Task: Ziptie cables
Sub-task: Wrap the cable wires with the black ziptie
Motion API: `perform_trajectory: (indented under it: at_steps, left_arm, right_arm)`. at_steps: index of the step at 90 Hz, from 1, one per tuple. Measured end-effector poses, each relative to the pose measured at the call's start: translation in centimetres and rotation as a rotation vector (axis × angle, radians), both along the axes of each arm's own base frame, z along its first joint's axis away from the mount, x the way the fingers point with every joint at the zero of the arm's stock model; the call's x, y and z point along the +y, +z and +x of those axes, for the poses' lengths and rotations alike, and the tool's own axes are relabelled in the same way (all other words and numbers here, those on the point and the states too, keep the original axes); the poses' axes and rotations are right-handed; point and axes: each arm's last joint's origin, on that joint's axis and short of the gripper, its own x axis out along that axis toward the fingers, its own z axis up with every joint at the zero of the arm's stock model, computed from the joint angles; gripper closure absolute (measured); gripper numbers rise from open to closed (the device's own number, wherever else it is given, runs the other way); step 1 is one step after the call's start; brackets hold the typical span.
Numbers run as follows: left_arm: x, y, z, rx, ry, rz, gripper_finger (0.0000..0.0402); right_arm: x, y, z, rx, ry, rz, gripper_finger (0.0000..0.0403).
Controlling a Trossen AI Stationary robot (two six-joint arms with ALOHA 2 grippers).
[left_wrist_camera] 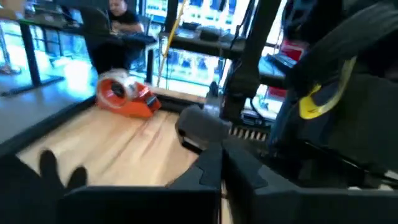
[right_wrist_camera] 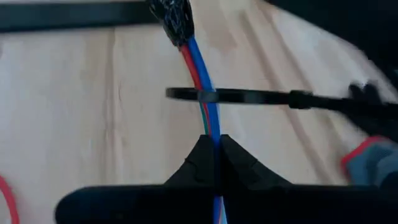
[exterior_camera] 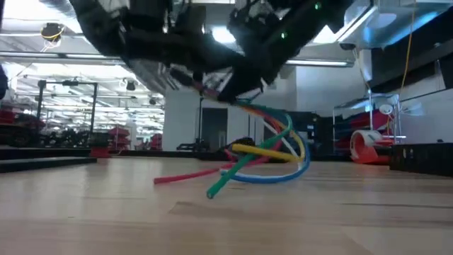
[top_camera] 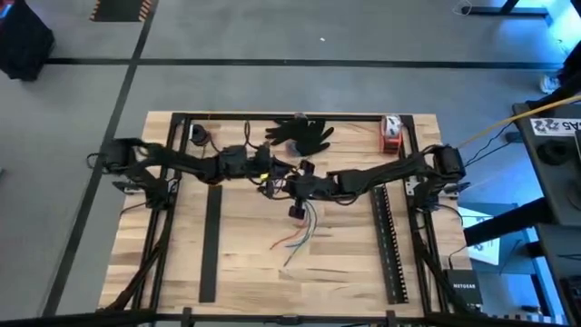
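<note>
Closest to the low camera lies bare pale wood of the desk (exterior_camera: 106, 219); just beyond it the cables (exterior_camera: 265, 152) hang in a bundle, their upper ends gathered under the dark arms, their loose green, red, yellow and blue ends curling down so that the red and green tips touch the wood; seen from above, the bundle sits near the middle of the desk, fanning toward its front edge.

Right end effector (right_wrist_camera: 215, 144) has its two fingers pressed together on the cables, which run straight between them; a black ziptie (right_wrist_camera: 249, 96) loops around the bundle just beyond the fingertips, and a black wrapped end of the bundle lies farther on.

Left end effector (left_wrist_camera: 221, 163) is over the middle of the desk, beside the right one; its fingers (left_wrist_camera: 208, 171) sit nearly together, and I cannot tell whether anything is held between them.

No container shows among the things on the desk; an orange tape dispenser (top_camera: 391, 133) stands near the far right corner, a black glove (top_camera: 302, 133) lies at the far edge, and long black bars (top_camera: 381, 238) run front to back on either side.

Grey floor with dark lines surrounds the desk; beyond it the room holds shelving, ceiling lights and a seated person (left_wrist_camera: 121, 17) at a work station.
</note>
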Motion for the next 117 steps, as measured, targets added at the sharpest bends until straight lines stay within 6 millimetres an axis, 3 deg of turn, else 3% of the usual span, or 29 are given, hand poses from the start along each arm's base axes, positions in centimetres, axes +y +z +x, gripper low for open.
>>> perform_trajectory:
  at_steps: [16, 34, 56, 67, 75, 89, 102, 117]
  left_arm:
    - [0.0, -4.4, 1.5, 0.010, -0.052, -0.083, 0.0401]
    - [0.0, -7.3, 2.0, 0.030, -0.064, -0.141, 0.0401]
    - [0.0, -6.9, 2.0, 0.001, -0.079, -0.147, 0.0401]
    - [0.1, -6.9, 2.0, -0.004, -0.077, -0.178, 0.0401]
    - [0.1, -6.8, 2.0, -0.004, -0.078, -0.187, 0.0401]
    - [0.0, -6.8, 2.0, -0.008, -0.084, -0.199, 0.0401]
    - [0.0, -6.7, 2.0, -0.017, -0.086, -0.214, 0.0401]
    - [0.0, -6.5, 2.0, -0.038, -0.089, -0.224, 0.0401]
  right_arm:
    - [0.1, -3.0, 0.3, 0.061, -0.039, 0.084, 0.0392]
    - [0.3, -4.8, 0.4, 0.127, -0.044, 0.146, 0.0336]
    - [0.3, -2.4, -0.8, 0.144, -0.042, 0.159, 0.0245]
    - [0.1, -0.8, -2.3, 0.199, -0.051, 0.155, 0.0224]
    - [0.2, -0.2, -3.6, 0.144, -0.056, 0.173, 0.0221]
    - [0.4, -3.5, -6.6, -0.080, -0.128, 0.223, 0.0227]
    - [0.1, -5.5, -8.0, -0.419, -0.128, 0.286, 0.0234]
    - [-0.1, -8.1, -7.6, -0.437, -0.165, 0.184, 0.0237]
